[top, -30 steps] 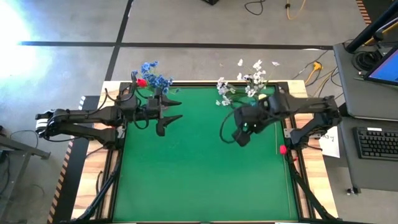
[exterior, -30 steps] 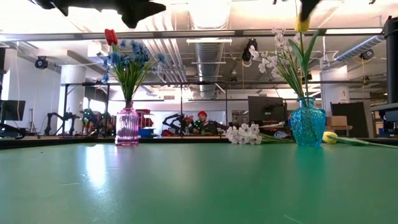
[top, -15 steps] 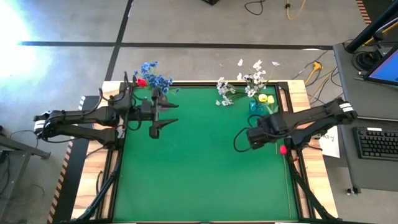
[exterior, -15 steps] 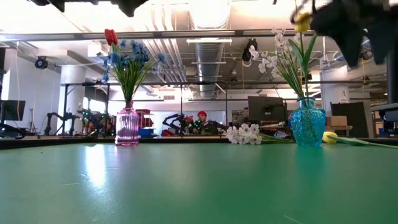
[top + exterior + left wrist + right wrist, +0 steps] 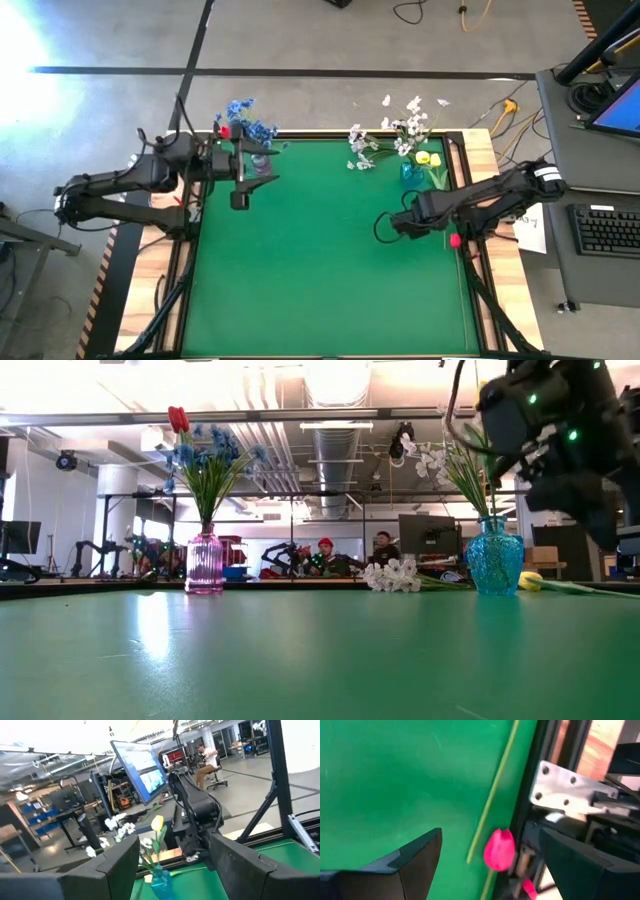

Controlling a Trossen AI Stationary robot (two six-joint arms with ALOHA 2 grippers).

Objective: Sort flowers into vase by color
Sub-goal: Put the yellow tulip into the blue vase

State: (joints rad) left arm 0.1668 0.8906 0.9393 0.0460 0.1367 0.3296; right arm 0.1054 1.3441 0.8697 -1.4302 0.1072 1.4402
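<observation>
A red tulip [image 5: 499, 850] lies at the green mat's right edge, its head against the black frame, also seen from above as the tulip [image 5: 455, 240]. Its stem [image 5: 492, 795] runs along the mat. My right gripper [image 5: 492, 870] hangs open above it, pointing steeply down, and shows high up as the right gripper [image 5: 575, 460]. My left gripper [image 5: 243, 182] is open and level, high over the far left. The pink vase [image 5: 204, 563] holds blue flowers and a red tulip. The blue vase [image 5: 494, 557] holds white sprays.
A bunch of white blossoms [image 5: 395, 575] and a yellow tulip [image 5: 530, 581] lie on the mat beside the blue vase. A metal bracket [image 5: 565, 792] and the black frame border the mat's right edge. Most of the green mat [image 5: 310, 260] is bare.
My right gripper has dropped from beside the blue vase toward the table's near right and tipped down over the red tulip. My left gripper has risen out of the low view, drawn back toward the left edge and rolled somewhat. No flower has moved.
</observation>
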